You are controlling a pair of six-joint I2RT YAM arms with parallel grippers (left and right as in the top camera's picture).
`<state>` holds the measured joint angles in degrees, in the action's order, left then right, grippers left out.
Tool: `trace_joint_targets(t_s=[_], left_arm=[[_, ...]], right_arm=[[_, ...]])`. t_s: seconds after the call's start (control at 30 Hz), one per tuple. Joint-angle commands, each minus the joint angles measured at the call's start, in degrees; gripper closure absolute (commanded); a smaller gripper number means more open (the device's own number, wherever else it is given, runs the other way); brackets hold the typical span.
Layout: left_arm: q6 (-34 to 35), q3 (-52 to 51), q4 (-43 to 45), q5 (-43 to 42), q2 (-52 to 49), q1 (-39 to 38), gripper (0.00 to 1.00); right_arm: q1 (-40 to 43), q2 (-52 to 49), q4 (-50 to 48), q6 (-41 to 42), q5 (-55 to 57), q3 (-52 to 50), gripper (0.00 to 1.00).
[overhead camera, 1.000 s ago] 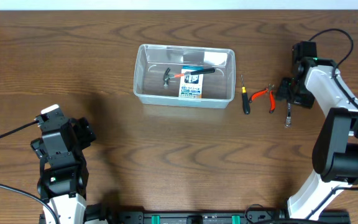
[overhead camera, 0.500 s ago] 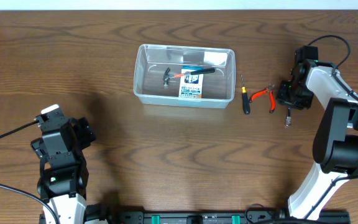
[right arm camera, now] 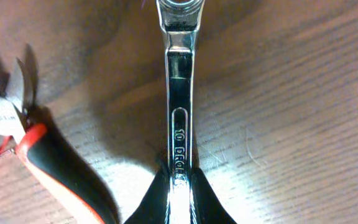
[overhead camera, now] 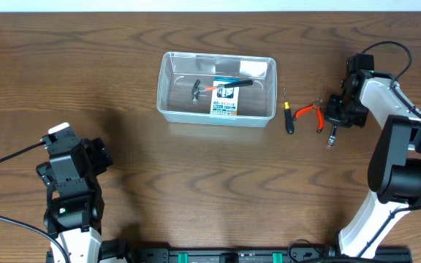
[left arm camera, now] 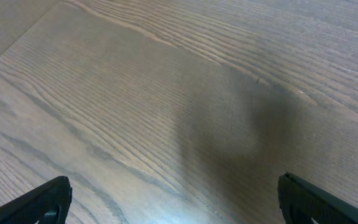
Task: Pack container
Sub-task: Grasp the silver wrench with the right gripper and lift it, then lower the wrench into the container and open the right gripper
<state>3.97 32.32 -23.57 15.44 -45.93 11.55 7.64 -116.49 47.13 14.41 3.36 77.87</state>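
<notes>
While the left gripper [left arm camera: 179, 202] hangs over bare wood at the near left corner of the table [overhead camera: 196, 190], its two fingers are spread wide to either edge of the wrist view and hold nothing. The right arm rises from the near right edge and bends away toward the far right side. There the right gripper [right arm camera: 179, 186] is clamped on the lower shaft of a chrome wrench [right arm camera: 179, 93], the dark fingers pressed against both sides of the stamped handle. The wrench's ring end points away from the wrist camera. Whether the wrench rests on the wood or is raised just above it cannot be told.

Just beside the wrench, on the side toward the table's middle, lie red-handled cutters [overhead camera: 309, 111], their jaws slightly parted in the wrist view. Next in line toward the middle is a small screwdriver [overhead camera: 289, 117] with a black handle, lying on the wood and apart from the cutters.

Farther left, at the far centre of the table, stands the container [overhead camera: 196, 117], a clear rectangular bin with rounded corners, upright and open at the top. Inside it lie a blue-and-white box [overhead camera: 225, 107] and a small hammer, its black grip [overhead camera: 234, 85] resting across the box's upper end. Both grippers are well apart from the container.
</notes>
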Motion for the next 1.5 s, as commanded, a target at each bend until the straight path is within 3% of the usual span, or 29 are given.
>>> trace_joint_targets(t_s=[0.0, 0.2, 0.43, 0.6, 0.77, 1.03, 1.13, 1.2, 1.27, 1.3, 1.37, 1.47], left_arm=[[-0.94, 0.92, 0.02, 0.70, -0.07, -0.13, 0.02], [-0.94, 0.92, 0.02, 0.70, -0.04, -0.13, 0.02], [-0.94, 0.92, 0.02, 0.70, -0.04, -0.13, 0.02], [-0.94, 0.92, 0.02, 0.70, -0.04, -0.13, 0.02], [-0.94, 0.92, 0.02, 0.70, -0.04, -0.13, 0.02], [-0.94, 0.92, 0.02, 0.70, -0.04, -0.13, 0.01], [-0.94, 0.92, 0.02, 0.70, -0.04, -0.13, 0.02], [-0.94, 0.92, 0.02, 0.70, -0.04, -0.13, 0.02], [-0.94, 0.92, 0.02, 0.70, -0.04, -0.13, 0.02], [-0.94, 0.92, 0.02, 0.70, -0.04, -0.13, 0.02], [-0.94, 0.92, 0.02, 0.70, -0.04, -0.13, 0.02], [-0.94, 0.92, 0.02, 0.70, -0.04, -0.13, 0.02]], right_arm=[[-0.87, 5.18, 1.46, -0.92, -3.50, 3.82, 0.99], [-8.59, 17.70, 1.44, -9.33, -14.34, 11.67, 0.99], [-28.11, 25.14, -9.33, -36.98, -24.24, 13.81, 0.99], [-37.33, 20.37, -11.61, -53.24, -20.28, 13.42, 0.99], [-38.18, 10.14, -13.31, -69.90, -17.73, 13.42, 0.99], [-38.10, -3.72, -20.65, -74.90, -18.14, 13.42, 0.99], [-39.17, -5.35, -21.09, -74.88, -19.21, 13.42, 0.89], [-39.85, -5.35, -21.38, -73.90, -18.32, 13.44, 0.63], [-40.30, -4.63, -22.40, -69.99, -14.40, 13.79, 0.48], [-40.39, -3.87, -23.12, -66.77, -10.14, 14.14, 0.43], [-40.44, -1.57, -24.04, -59.34, -0.02, 15.04, 0.22], [-39.71, 3.58, -23.32, -44.96, 15.04, 16.72, 0.13]])
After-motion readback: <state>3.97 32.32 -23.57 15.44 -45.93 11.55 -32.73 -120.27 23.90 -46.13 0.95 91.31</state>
